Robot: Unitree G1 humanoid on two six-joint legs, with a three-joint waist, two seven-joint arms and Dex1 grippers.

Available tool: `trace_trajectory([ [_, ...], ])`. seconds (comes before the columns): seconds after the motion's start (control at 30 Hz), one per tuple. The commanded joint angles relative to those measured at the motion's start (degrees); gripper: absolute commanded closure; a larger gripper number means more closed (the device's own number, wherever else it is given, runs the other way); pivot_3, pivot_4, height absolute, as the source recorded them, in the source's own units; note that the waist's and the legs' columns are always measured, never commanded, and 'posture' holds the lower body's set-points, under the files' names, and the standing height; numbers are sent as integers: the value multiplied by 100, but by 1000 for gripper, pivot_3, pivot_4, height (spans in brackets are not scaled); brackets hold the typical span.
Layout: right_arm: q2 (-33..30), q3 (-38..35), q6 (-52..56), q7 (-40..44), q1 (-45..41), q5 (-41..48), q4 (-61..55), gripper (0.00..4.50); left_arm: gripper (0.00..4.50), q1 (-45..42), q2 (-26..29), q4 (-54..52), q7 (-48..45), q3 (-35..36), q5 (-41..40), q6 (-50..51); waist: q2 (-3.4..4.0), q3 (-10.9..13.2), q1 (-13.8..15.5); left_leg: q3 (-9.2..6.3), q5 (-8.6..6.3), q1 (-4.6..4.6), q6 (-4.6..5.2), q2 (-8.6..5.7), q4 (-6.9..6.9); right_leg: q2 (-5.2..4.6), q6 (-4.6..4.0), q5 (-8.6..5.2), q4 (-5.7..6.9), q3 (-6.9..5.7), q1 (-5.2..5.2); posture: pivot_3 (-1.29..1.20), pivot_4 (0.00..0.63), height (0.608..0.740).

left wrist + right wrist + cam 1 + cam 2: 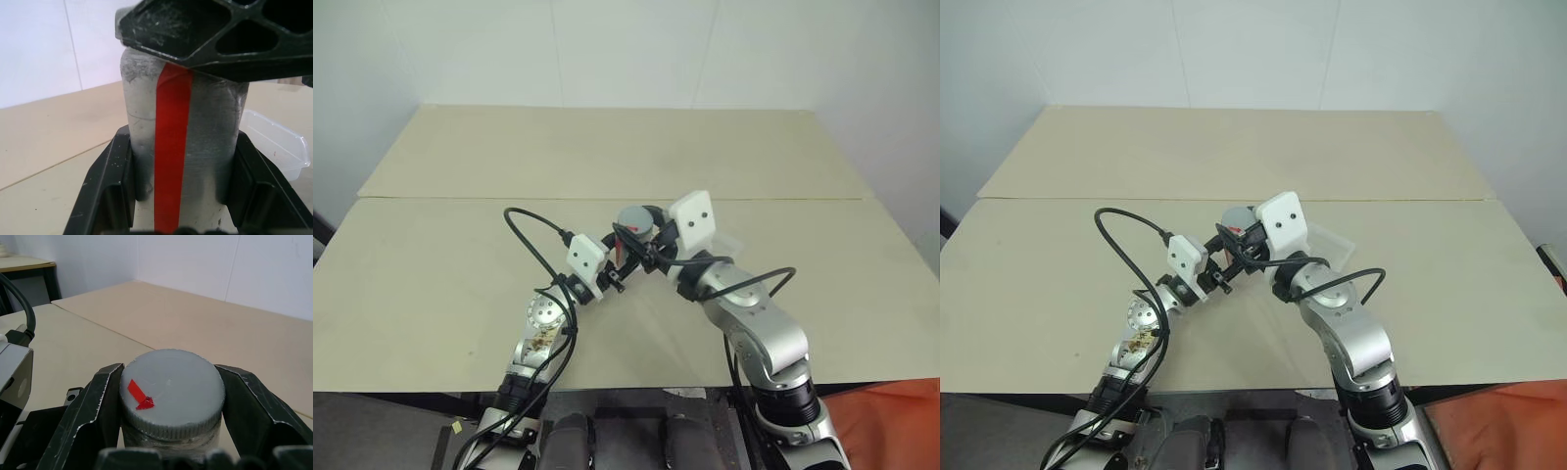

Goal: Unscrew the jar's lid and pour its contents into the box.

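The jar (pixel 205 147), silvery with a red strip down its side, is held upright above the table between my two arms. My left gripper (pixel 182 139) is shut on the jar's body, with one black finger pressed against each side. The grey lid (pixel 171 391), marked with a small red patch, sits on top of the jar. My right gripper (pixel 171 382) is shut on the lid's rim from both sides. In the head views the lid (pixel 634 219) shows between the two white wrist housings. The clear box (pixel 276 147) rests on the table just behind and to the right of the jar.
Two tan tabletops join at a seam (pixel 460 198) running across behind the arms. A black cable (pixel 533 245) loops over my left forearm. The white wall stands past the far edge. Open table surface lies to both sides.
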Motion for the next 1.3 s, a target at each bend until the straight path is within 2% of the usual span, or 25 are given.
trace_trajectory([
  [0.03, -148, -182, -207, 271, -75, 80, -179, 1693, 2526, -21, 39, -168, -130, 12, -117, -106, 0, 0, 2, 0, 0, 0, 0, 0, 0, 0, 0, 0, 0, 0, 0, 0, 150, 740],
  [0.37, -802, -684, -269, 1535, -178, 836, -19, 1693, 2526, 226, 380, -532, -991, 25, -721, 6, 1, 1, -8, 0, 0, 0, 0, 2, -1, 1, 0, 0, -1, 0, 0, 0, 150, 740],
  [0.63, -1507, -754, -525, 2987, -537, 1433, 408, 1693, 2526, 275, 628, -951, -1550, 60, -1250, 286, 1, 1, -5, -2, 0, 1, 0, 2, -1, 1, -1, 0, -2, -1, 2, 0, 150, 740],
  [0.87, -2003, -646, -864, 4629, -946, 1854, 1110, 1693, 2526, 364, 737, -1181, -1955, 13, -1488, 418, 1, 1, -4, -3, 0, 1, 0, 3, -1, 2, -1, 0, -2, -1, 3, 0, 150, 740],
  [1.3, -1956, -252, -1918, 7352, -2194, 1725, 3385, 1693, 2526, 412, 723, -1228, -2223, -62, -1535, 477, 2, 2, -1, -2, 0, 3, 0, 3, 0, 2, -1, 0, -1, -1, 3, 0, 150, 740],
])
